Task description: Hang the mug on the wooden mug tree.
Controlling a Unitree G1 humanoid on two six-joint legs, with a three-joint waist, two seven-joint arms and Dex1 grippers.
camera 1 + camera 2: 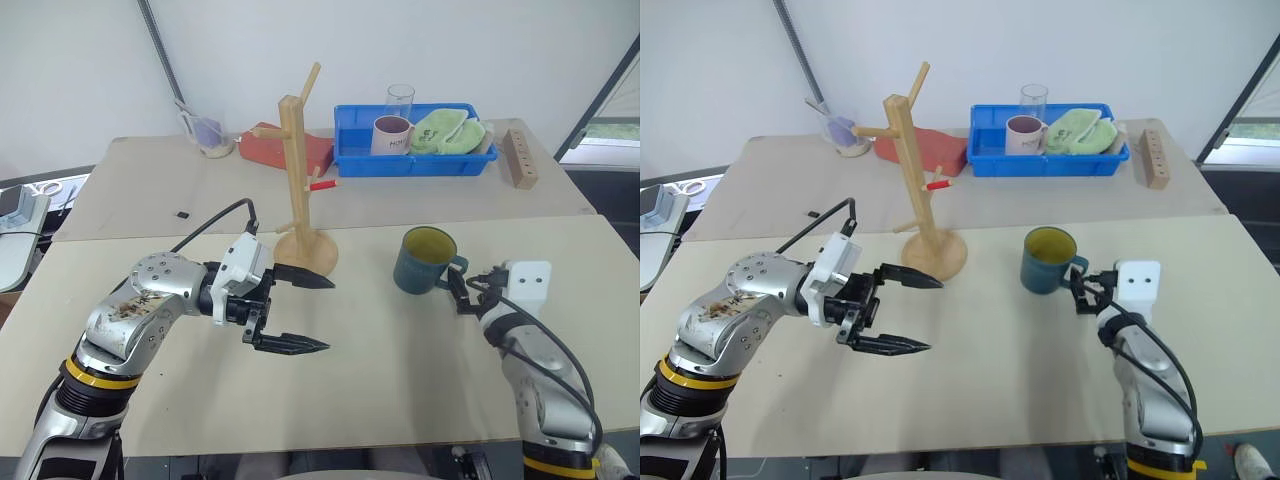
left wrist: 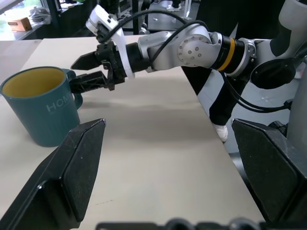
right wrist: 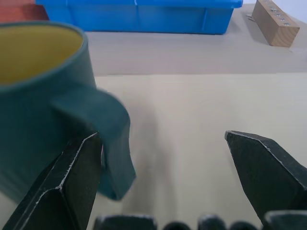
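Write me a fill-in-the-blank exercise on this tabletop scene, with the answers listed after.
1. The mug stands upright on the ____.
2. The right end effector is open at the mug's ____.
3. The mug tree has one peg with a ____ tip.
4. The white mug sits inside the ____ bin.

Missing words: table; handle; red; blue

The glazed ceramic mug (image 1: 424, 262) sits beside the smooth light-wood mug tree (image 1: 300, 170) on a matt table (image 1: 400, 380).
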